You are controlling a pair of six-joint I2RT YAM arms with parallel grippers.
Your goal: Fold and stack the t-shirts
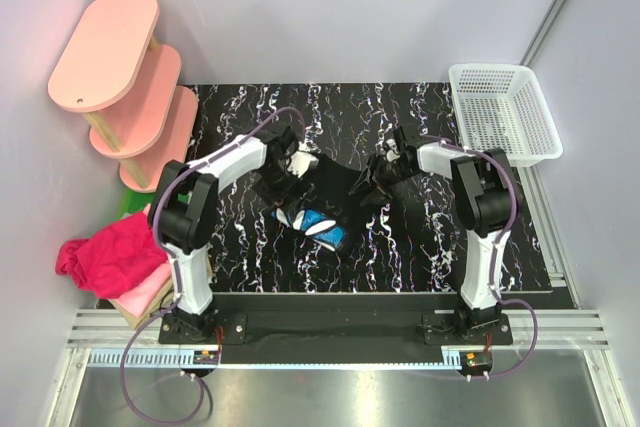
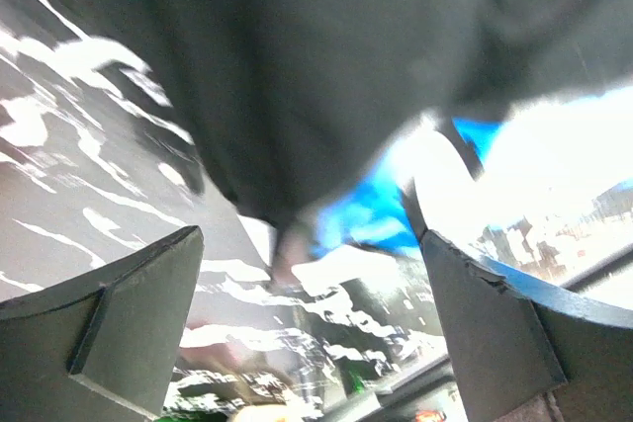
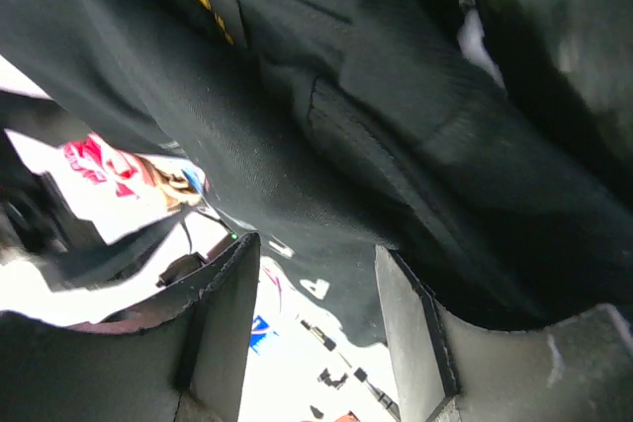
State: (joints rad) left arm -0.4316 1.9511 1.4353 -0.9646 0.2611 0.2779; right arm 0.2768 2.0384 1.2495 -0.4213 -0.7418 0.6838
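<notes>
left gripper: fingers spread wide, clamping nothing; black t-shirt blurred just beyond | right gripper: fingers part-spread, cloth at tips, pinch unclear | blue-white patch: unidentifiable

Black tee with a blue-and-white patch right by the left gripper. Tabletop is black with white marble veins. White basket, pink shelf, magenta tee.

Top cam: fixed high at near side of table, looks down on all of it, black t-shirt near centre. Left wrist cam: v. close at shirt's left edge, looking low along table. Right wrist cam: v. close at shirt's right edge, cloth fills most of frame. All 3 share shirt.
</notes>
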